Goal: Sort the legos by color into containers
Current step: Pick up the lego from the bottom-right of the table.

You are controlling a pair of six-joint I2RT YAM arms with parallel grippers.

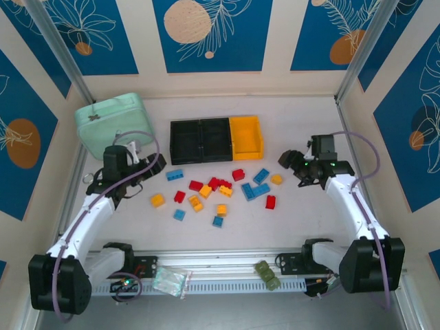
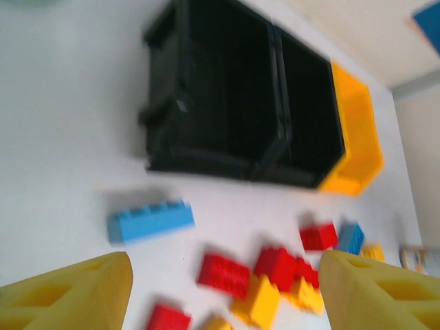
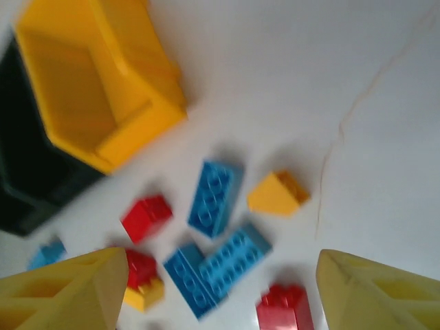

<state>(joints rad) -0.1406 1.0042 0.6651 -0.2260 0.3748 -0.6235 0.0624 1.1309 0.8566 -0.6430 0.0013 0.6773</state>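
- Left jaws hang released, nothing between them, left of the legos [image 1: 217, 183].
- Right jaws hang released too, empty, right of them.
- The legos lie scattered on the counter [image 1: 295, 227], just in front of the containers [image 1: 200, 141].

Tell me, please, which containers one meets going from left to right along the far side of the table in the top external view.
mint-green case → first black bin → second black bin → yellow bin
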